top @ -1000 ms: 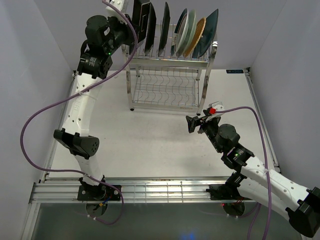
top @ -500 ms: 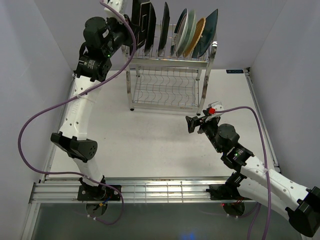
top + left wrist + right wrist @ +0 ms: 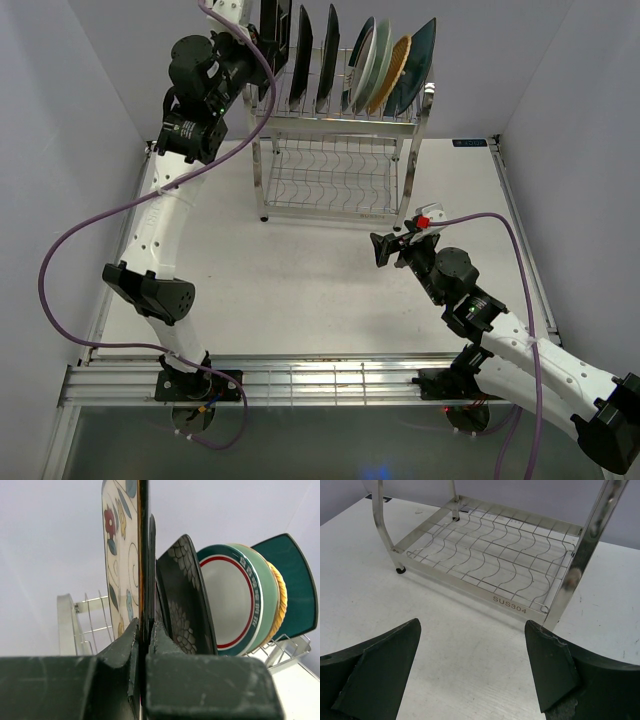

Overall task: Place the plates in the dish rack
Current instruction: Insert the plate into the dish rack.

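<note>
Left tool: clamping together on the lower rim of the cream floral plate, holding it upright at the top tier's left end.
Right tool: standing wide apart, gripping nothing, hovering over the tabletop in front of the rack's lower shelf.
Dish rack: standing toward the tabletop's far edge, with the other plates leaning in its top tier.
Risk, contact: the dark floral plate is sitting just beside, so a rightward tilt is likely risking a scrape or knock.
Risk, release: a thin rim grip is probably inviting pivoting, and letting go off-slot is risking a topple.
Open room: lying leftward, toward the tabletop's left edge, while the walls are closing in behind and beside the rack.
</note>
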`<state>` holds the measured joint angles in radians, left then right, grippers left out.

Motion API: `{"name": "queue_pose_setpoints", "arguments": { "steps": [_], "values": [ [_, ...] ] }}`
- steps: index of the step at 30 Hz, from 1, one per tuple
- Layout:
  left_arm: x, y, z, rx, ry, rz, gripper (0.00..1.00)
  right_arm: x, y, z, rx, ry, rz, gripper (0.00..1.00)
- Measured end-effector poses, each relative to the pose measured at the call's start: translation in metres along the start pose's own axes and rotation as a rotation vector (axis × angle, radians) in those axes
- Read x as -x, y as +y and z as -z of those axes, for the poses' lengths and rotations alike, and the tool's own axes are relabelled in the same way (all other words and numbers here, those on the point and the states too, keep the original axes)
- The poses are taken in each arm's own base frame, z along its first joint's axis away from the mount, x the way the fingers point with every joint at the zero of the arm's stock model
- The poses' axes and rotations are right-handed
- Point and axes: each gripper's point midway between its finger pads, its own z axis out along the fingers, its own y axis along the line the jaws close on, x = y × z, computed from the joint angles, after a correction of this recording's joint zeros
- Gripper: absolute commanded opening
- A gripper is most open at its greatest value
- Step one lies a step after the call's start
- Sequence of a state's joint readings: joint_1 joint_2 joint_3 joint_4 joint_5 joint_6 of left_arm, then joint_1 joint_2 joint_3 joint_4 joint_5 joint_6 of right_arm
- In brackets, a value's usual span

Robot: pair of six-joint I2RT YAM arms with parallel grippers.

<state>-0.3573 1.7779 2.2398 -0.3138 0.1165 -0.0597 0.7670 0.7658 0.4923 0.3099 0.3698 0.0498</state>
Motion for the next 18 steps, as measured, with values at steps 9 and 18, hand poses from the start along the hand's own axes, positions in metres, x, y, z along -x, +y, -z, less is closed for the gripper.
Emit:
{"name": "queue_pose_setpoints", "arguments": {
  "steps": [9,18],
  "values": [
    [0.014,0.006,0.002,0.028,-0.034,-0.031,0.0,0.0,0.001,0.0,0.006,0.0,0.0,0.9],
    [0.013,0.006,0.002,0.028,-0.03,-0.037,0.0,-0.004,0.001,-0.001,0.005,0.012,0.004,0.9]
  ]
}}
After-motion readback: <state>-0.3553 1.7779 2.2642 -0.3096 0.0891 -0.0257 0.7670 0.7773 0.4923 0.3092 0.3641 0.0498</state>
